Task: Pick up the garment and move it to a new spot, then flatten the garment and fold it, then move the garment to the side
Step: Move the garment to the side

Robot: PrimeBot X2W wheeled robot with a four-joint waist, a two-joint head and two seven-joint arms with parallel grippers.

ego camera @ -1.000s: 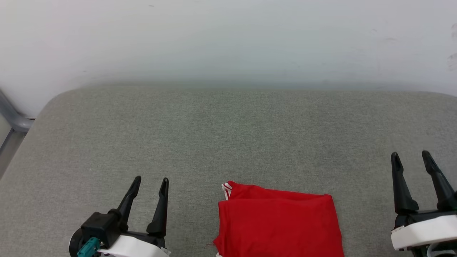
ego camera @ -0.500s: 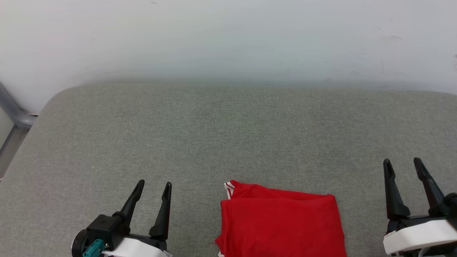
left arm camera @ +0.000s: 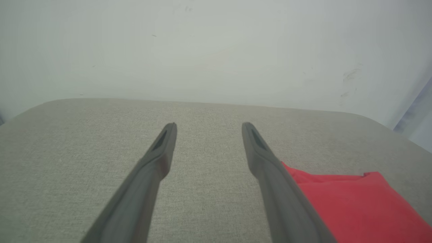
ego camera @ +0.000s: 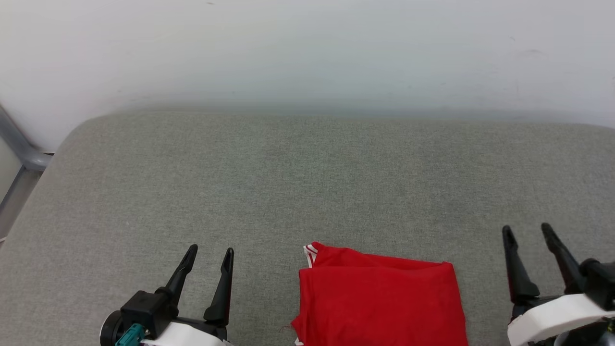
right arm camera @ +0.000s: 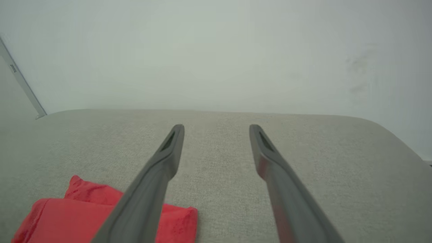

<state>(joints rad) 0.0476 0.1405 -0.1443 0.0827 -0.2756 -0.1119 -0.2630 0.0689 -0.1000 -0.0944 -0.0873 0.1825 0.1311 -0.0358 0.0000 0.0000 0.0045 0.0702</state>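
While the left gripper (ego camera: 211, 250) sits at lower left with fingers spread and empty, the garment (ego camera: 379, 302) lies folded, plain red side up, near the front edge of the grey padded surface (ego camera: 307, 182), between the grippers, touching neither. Right gripper (ego camera: 525, 228) lower right: fingers spread, empty.

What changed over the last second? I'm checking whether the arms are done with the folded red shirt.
The right claw drew back toward the robot and a little inward, toward the folded red fabric garment; the left claw eased back slightly. Nothing was gripped or released. Both claws stayed open and empty; the garment lay unmoved on the grey fabric-covered surface.
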